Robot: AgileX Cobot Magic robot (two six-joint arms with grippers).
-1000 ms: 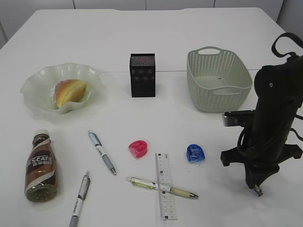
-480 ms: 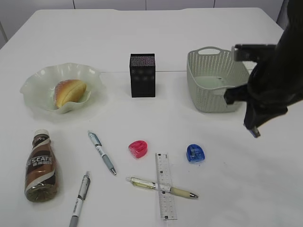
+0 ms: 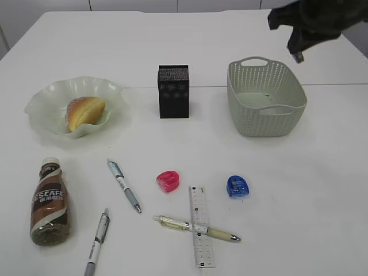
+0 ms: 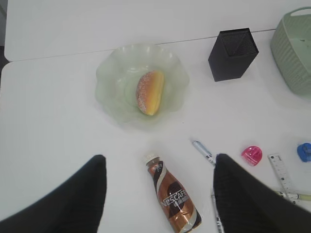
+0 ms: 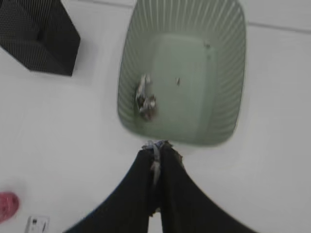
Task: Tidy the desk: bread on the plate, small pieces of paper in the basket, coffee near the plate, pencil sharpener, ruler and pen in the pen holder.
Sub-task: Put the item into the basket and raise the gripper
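My right gripper is shut on a small piece of paper, high above the near rim of the green basket; it shows at the top right of the exterior view. One crumpled paper lies in the basket. The bread lies on the glass plate. The coffee bottle lies flat at front left. Pens, a ruler, a pink sharpener and a blue sharpener lie in front of the black pen holder. My left gripper is open high above the bottle.
The table's seam line runs behind the plate and basket. In the left wrist view the table's left edge is visible. The right wrist view shows the pen holder left of the basket and the pink sharpener at the lower left.
My right arm has risen from the table at front right and swung back and up, to above the basket, with the paper in its jaws. Nothing on the table has moved.
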